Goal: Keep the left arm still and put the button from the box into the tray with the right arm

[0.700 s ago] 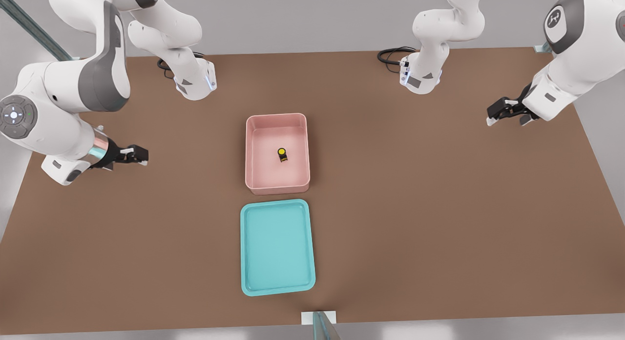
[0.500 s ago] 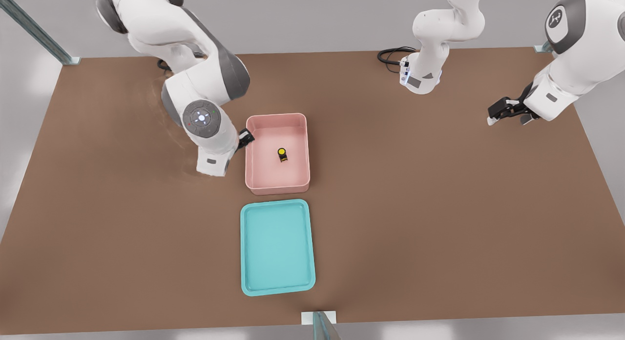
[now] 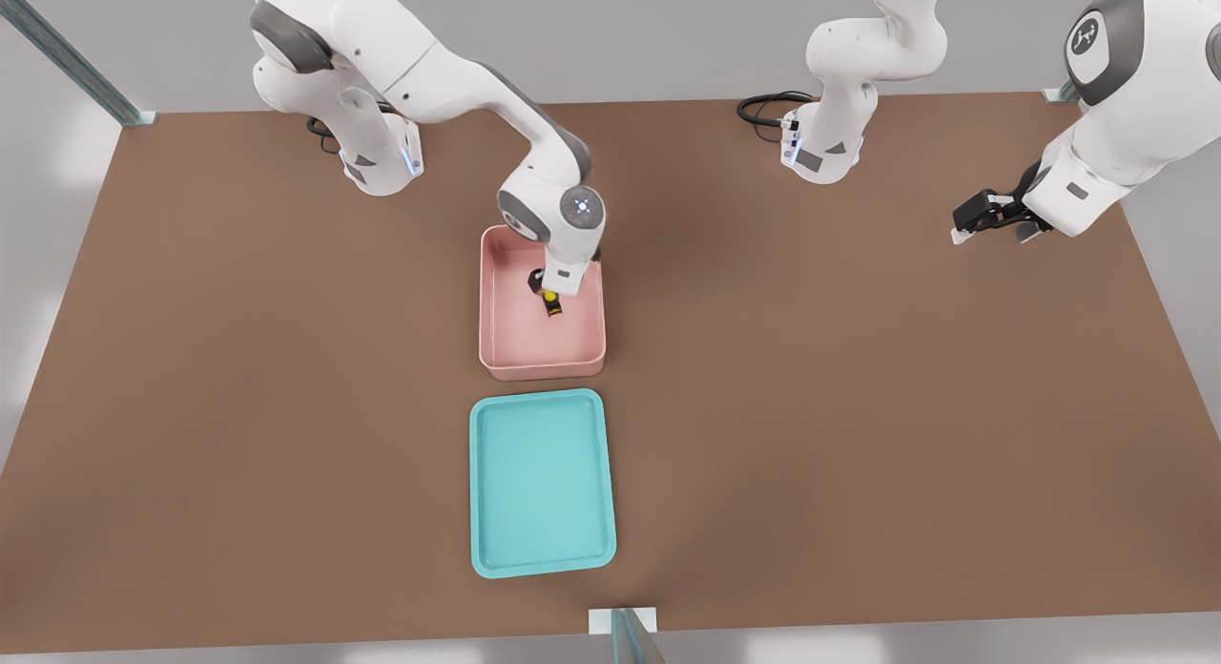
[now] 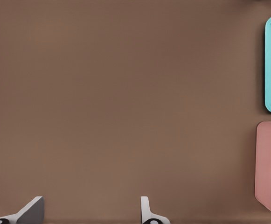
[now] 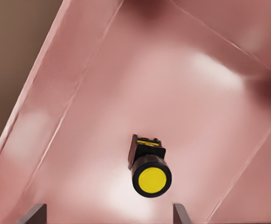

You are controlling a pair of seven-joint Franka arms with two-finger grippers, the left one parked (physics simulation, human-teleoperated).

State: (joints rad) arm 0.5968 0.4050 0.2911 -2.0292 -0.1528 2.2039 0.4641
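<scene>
End effector open, empty, over button in pink box; tray nearby.

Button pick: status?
Gripper open, above the pink box, over the button. Button on box floor, not gripped. Tray empty. Nothing blocking.

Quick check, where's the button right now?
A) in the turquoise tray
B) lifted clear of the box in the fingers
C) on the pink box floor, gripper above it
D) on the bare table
C: the button sits on the floor of the pink box, with the gripper above it, its fingers apart and not touching it; the tray holds nothing.
</scene>
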